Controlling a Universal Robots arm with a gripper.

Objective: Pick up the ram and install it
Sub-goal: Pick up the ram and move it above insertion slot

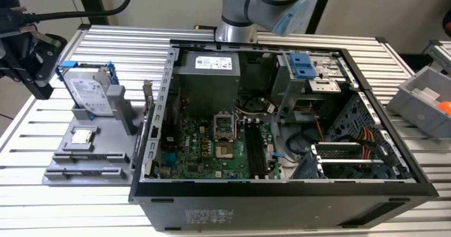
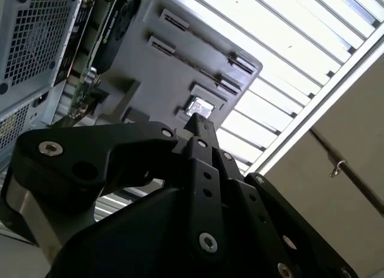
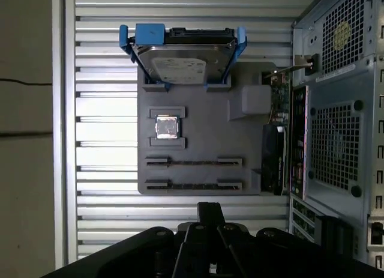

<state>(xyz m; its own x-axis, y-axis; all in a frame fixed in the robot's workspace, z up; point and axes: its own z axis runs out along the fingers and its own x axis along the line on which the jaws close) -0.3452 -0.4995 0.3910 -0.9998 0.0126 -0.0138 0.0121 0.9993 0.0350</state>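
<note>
The gripper [image 3: 210, 208] hangs with its fingers pressed together, and it holds nothing. The ram [image 3: 193, 185] stands on edge in the slot of the gray holder [image 3: 204, 134] nearest to the fingertips, not touching them.

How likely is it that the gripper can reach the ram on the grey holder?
Probably yes: the gripper hangs near the grey holder, and the ram stands edge-up in its slot with nothing over it; the hard drive and computer case sit aside.

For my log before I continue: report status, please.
Gripper shut, empty, off the gray holder edge. Ram in holder slot, untouched. Chip and hard drive beyond it, not blocking.
</note>
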